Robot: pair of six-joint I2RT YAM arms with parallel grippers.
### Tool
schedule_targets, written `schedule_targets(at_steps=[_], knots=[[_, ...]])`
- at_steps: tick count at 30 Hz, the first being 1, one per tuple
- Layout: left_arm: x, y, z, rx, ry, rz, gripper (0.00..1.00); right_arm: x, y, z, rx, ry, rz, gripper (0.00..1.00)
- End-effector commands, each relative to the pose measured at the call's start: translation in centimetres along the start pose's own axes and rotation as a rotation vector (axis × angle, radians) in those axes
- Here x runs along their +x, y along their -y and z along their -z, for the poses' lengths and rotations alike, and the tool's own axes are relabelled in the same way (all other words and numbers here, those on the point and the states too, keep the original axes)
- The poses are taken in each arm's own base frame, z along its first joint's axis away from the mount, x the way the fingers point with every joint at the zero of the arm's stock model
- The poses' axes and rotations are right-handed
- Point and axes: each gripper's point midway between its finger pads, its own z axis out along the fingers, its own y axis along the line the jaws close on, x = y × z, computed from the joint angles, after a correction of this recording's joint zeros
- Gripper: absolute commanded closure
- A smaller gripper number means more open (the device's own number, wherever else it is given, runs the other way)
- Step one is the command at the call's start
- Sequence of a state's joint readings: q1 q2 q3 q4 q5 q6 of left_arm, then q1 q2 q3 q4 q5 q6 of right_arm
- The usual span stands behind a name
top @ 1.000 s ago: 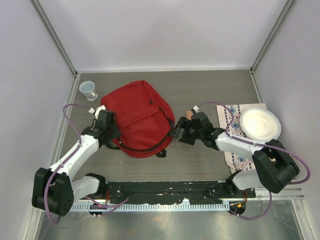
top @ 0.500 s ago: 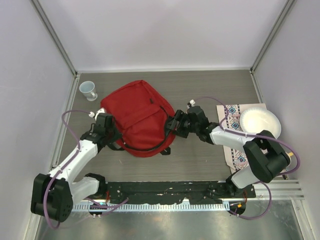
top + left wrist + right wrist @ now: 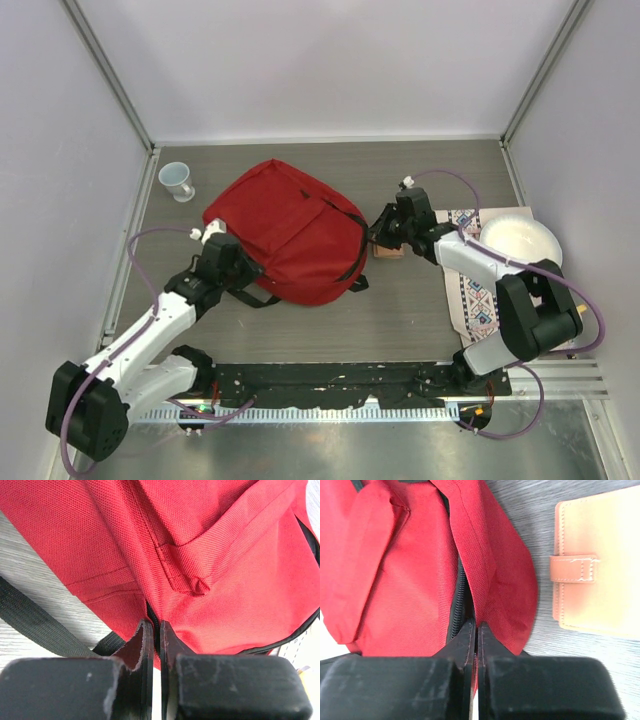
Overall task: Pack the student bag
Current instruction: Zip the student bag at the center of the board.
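Observation:
The student bag, a red backpack with black zippers, lies flat mid-table. My left gripper is at its near-left edge. In the left wrist view the left gripper is shut on the bag's black-zippered seam. My right gripper is at the bag's right edge. In the right wrist view the right gripper is shut on the red fabric beside the zipper. A black strap trails on the table.
A tan leather wallet lies just right of the bag, partly under my right wrist. A white plate rests on a patterned mat at right. A small cup stands at far left.
My right gripper has closed on the bag's edge and moved right and away, pulling the bag wider and to the right. The left gripper has also closed on the bag's left edge.

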State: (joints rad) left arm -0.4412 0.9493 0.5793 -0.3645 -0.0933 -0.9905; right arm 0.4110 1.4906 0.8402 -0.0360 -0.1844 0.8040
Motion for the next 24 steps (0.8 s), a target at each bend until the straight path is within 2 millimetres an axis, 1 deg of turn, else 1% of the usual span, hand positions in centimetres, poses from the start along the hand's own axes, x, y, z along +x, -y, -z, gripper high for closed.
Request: schedule_targets(at_steps=[1, 2, 4, 5, 6, 7, 8, 9, 10, 11, 12, 14, 15, 16, 17, 18, 19, 20, 21, 22, 23, 24], knots=[[-0.4, 1.7, -0.3, 0.039, 0.034, 0.024, 1.0, -1.2, 1.4, 1.3, 0.126, 0.005, 0.183, 0.99], [-0.3, 1.6, -0.6, 0.029, 0.03, 0.024, 1.0, -1.5, 1.9, 2.0, 0.157, 0.02, 0.209, 0.99], [-0.3, 1.7, -0.8, 0.031, 0.029, 0.021, 1.0, -2.1, 2.3, 2.8, 0.19, 0.046, 0.231, 0.99], [-0.3, 1.8, -0.8, 0.036, 0.031, 0.02, 1.0, -2.2, 2.1, 3.2, 0.185, 0.052, 0.236, 0.96], [-0.2, 1.8, -0.9, 0.039, 0.026, 0.02, 1.0, -2.4, 1.8, 3.3, 0.179, 0.056, 0.243, 0.9], [-0.2, 2.0, -0.9, 0.047, 0.028, 0.02, 1.0, -2.4, 1.5, 3.4, 0.167, 0.054, 0.243, 0.71], [-0.2, 2.0, -0.9, 0.048, 0.026, 0.02, 1.0, -2.4, 1.5, 3.7, 0.172, 0.055, 0.243, 0.61], [-0.2, 1.9, -0.8, 0.05, 0.028, 0.019, 1.0, -2.8, 1.3, 4.0, 0.174, 0.064, 0.248, 0.56], [-0.1, 1.8, -0.8, 0.051, 0.028, 0.019, 1.0, -3.3, 1.5, 4.5, 0.198, 0.091, 0.254, 0.49], [-0.1, 1.8, -0.8, 0.052, 0.029, 0.021, 1.0, -3.8, 1.7, 5.1, 0.22, 0.114, 0.261, 0.47], [0.1, 1.5, -0.8, 0.049, 0.027, 0.02, 0.94, -4.5, 1.0, 6.3, 0.205, 0.153, 0.27, 0.45], [0.1, 1.5, -0.5, 0.061, 0.035, 0.027, 0.84, -5.0, 0.2, 7.5, 0.179, 0.183, 0.289, 0.41], [0.3, 1.1, -0.5, 0.055, 0.035, 0.031, 0.8, -5.4, -0.9, 8.6, 0.141, 0.206, 0.296, 0.4], [0.1, 1.1, -0.3, 0.063, 0.047, 0.034, 0.7, -5.2, -1.7, 8.9, 0.104, 0.2, 0.297, 0.39], [0.2, 0.9, -0.2, 0.059, 0.051, 0.034, 0.66, -5.0, -2.8, 9.1, 0.052, 0.195, 0.298, 0.39], [0.3, 0.4, -0.2, 0.049, 0.052, 0.035, 0.61, -4.2, -4.1, 9.4, -0.022, 0.16, 0.301, 0.39], [0.4, 0.0, -0.1, 0.035, 0.054, 0.032, 0.49, -3.5, -5.2, 9.6, -0.059, 0.148, 0.308, 0.39], [0.2, -0.2, 0.1, 0.026, 0.065, 0.03, 0.45, -3.0, -6.1, 9.7, -0.091, 0.147, 0.302, 0.39], [0.2, -0.5, 0.2, 0.016, 0.069, 0.026, 0.43, -2.1, -6.8, 9.6, -0.116, 0.13, 0.31, 0.39], [0.3, -1.1, 0.2, -0.006, 0.066, 0.018, 0.39, -1.5, -7.5, 9.6, -0.138, 0.125, 0.316, 0.39], [0.0, -1.1, 0.5, -0.006, 0.084, 0.019, 0.37, 0.0, -9.2, 9.6, -0.191, 0.101, 0.331, 0.39], [-0.1, -1.4, 0.5, -0.018, 0.095, 0.015, 0.31, 1.0, -9.8, 9.3, -0.212, 0.083, 0.336, 0.39]])
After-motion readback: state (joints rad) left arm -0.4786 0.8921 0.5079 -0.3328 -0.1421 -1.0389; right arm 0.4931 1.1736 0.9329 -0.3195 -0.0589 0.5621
